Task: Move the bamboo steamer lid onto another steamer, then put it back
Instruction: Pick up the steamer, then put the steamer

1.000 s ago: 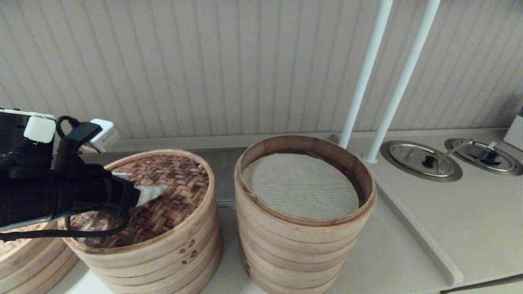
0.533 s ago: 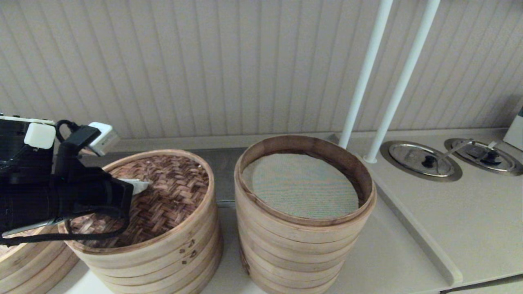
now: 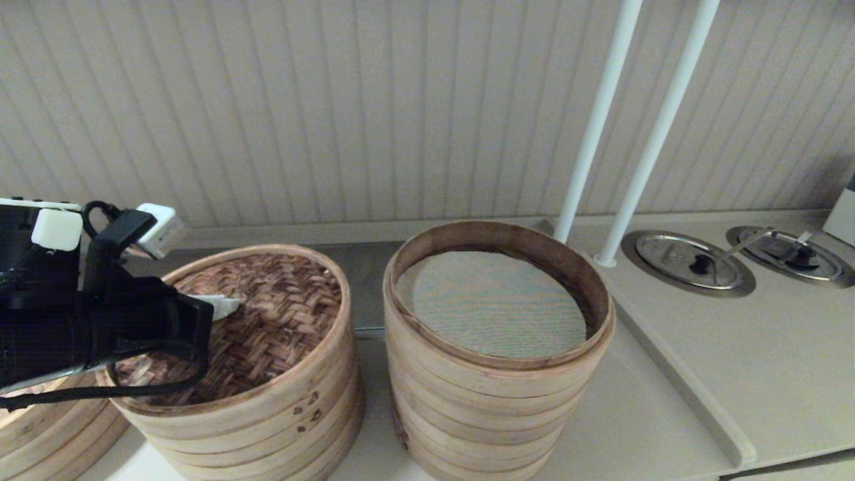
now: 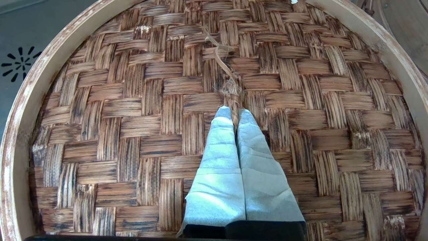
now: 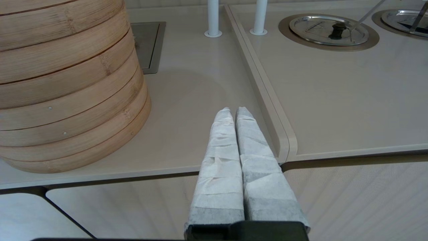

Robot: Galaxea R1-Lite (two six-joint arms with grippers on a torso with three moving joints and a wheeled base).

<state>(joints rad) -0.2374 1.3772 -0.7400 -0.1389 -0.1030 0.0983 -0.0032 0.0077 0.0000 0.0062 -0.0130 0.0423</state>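
The bamboo steamer lid (image 3: pixel 280 314), dark herringbone weave in a pale hoop, lies on the shorter stack (image 3: pixel 267 427) at the left. My left gripper (image 3: pixel 230 305) grips it by its cord, shut. In the left wrist view the tips (image 4: pixel 234 112) sit on the lid's frayed cord (image 4: pixel 222 63), with it pinched between them, over the lid (image 4: pixel 133 100). The other steamer (image 3: pixel 494 387), tallest, stands uncovered to the right, its grey-green mesh (image 3: pixel 491 300) showing. My right gripper (image 5: pixel 234 110) is shut and empty, parked low before the counter edge beside that steamer (image 5: pixel 67 83).
Two white poles (image 3: pixel 594 127) rise behind the tall steamer. Round metal covers (image 3: pixel 691 264) sit in the raised counter (image 3: pixel 768 374) at the right, whose lip (image 3: pixel 674 381) runs diagonally. Another bamboo steamer (image 3: pixel 40 427) shows at the bottom left under my left arm.
My left gripper has drawn back from the lid's middle toward its left edge and a little lower, and has closed. The lid and both stacks have not moved.
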